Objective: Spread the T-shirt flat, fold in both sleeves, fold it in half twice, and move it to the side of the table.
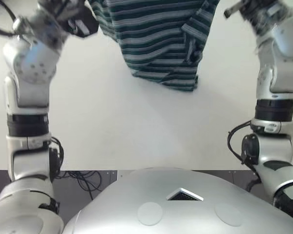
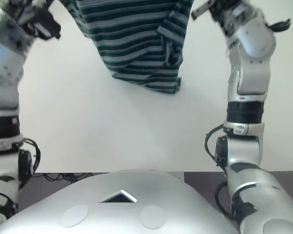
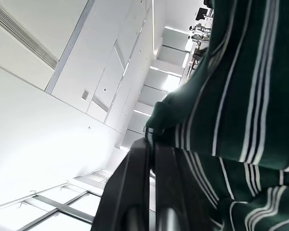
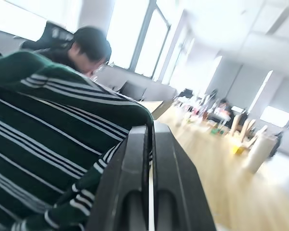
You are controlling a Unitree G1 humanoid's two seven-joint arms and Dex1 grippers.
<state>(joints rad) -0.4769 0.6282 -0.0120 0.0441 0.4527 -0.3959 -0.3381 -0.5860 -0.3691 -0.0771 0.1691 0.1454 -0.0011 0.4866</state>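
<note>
Dark green white-striped T-shirt [image 1: 156, 44] hanging bunched, left hand [image 3: 151, 138] and right hand [image 4: 149, 128] each pinching it

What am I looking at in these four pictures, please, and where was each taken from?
This is a humanoid robot with two arms, each ending in a two-finger gripper. The two wide pictures come from its head cameras, looking down over its arms at a white table. The other two come from wrist cameras. The left gripper and right gripper are each shut on a green striped T-shirt, which hangs between them above the table.
</note>
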